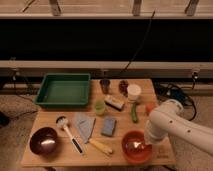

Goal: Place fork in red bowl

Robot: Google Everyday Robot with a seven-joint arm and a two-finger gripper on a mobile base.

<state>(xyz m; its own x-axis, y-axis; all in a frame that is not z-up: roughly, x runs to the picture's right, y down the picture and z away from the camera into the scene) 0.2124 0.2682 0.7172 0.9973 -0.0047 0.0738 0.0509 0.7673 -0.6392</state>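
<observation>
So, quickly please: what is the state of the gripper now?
Gripper: over the red bowl, beside the fork; opening, already mostly open.

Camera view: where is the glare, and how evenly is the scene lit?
Camera view: warm, dim light on the table, black band behind. Bright glare on the maroon bowl and a glint, likely the fork, in the red bowl. The gripper is at that bowl's right rim, hidden behind the arm.
</observation>
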